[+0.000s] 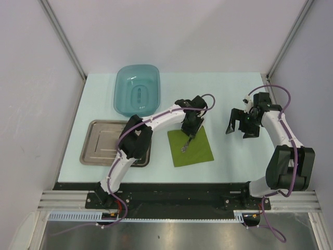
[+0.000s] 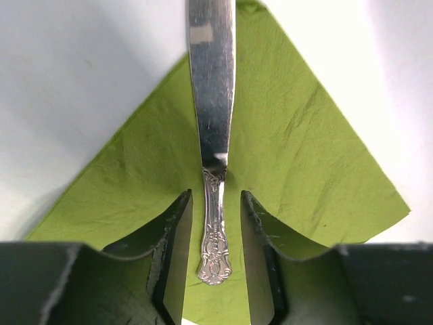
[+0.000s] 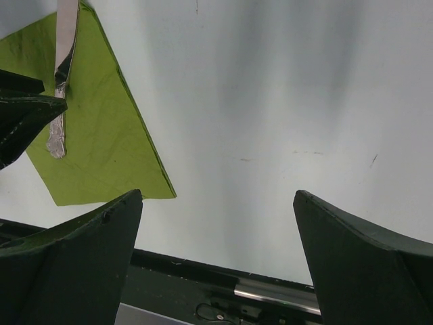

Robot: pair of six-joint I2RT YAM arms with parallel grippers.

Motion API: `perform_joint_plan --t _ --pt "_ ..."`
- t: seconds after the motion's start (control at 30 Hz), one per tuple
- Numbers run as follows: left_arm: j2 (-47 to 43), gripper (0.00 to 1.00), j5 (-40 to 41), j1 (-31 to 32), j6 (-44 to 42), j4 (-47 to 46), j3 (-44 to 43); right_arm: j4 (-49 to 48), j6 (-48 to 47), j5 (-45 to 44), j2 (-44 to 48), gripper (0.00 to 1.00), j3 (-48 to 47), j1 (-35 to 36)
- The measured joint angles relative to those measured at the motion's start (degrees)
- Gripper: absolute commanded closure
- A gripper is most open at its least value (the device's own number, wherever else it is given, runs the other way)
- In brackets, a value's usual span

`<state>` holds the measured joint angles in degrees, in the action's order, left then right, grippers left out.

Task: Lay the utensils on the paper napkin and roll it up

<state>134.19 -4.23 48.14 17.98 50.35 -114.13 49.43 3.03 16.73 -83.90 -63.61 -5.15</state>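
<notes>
One of the utensils, a silver knife (image 2: 212, 101) with an ornate handle, lies flat on the olive-green paper napkin (image 2: 304, 156). My left gripper (image 2: 215, 196) stands over the handle end, open, with a gap between the handle and each finger. From above, the knife (image 1: 186, 144) points toward the napkin's (image 1: 199, 151) far edge, under the left gripper (image 1: 190, 133). My right gripper (image 1: 242, 127) hangs wide open to the right of the napkin, over bare table, holding nothing. In the right wrist view the knife (image 3: 57, 139) and the napkin (image 3: 101, 135) sit at the far left. No other utensils show.
A steel tray (image 1: 101, 143) lies at the left, partly under the left arm. A teal plastic basin (image 1: 137, 89) stands behind it. The table's black front rail (image 3: 223, 271) runs along the near edge.
</notes>
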Motion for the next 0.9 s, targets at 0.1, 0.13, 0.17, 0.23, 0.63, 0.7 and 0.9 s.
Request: perform_joint_plan --t 0.1,0.13,0.17,0.23,0.63,0.7,0.9 --pt "-0.7 0.59 1.2 -0.1 -0.1 0.2 -1.1 0.5 -0.1 0.0 -0.2 0.0 -1.0 -0.1" --pt "-1.3 0.59 1.5 -0.1 -0.2 0.2 -1.2 0.7 -0.1 0.0 -0.2 0.0 -1.5 -0.1" --pt "-2.5 0.59 1.8 -0.3 -0.5 0.2 -1.0 0.9 -0.2 0.0 -0.3 0.0 -2.2 -0.2" --pt "-6.8 0.59 2.2 -0.7 -0.7 -0.2 0.9 1.1 -0.3 0.2 -0.3 0.0 -3.2 -0.3" --pt "-53.4 0.55 0.6 -24.9 1.5 -8.9 45.0 1.4 -0.5 3.3 2.0 0.0 -4.0 -0.3" --pt "-54.5 0.57 2.0 -28.6 2.0 -8.7 49.3 1.4 -0.5 3.5 2.8 0.0 -4.0 -0.3" --pt "-54.1 0.65 5.4 -32.2 3.7 -7.7 56.3 1.5 -0.5 3.5 3.1 0.0 -4.0 -0.2"
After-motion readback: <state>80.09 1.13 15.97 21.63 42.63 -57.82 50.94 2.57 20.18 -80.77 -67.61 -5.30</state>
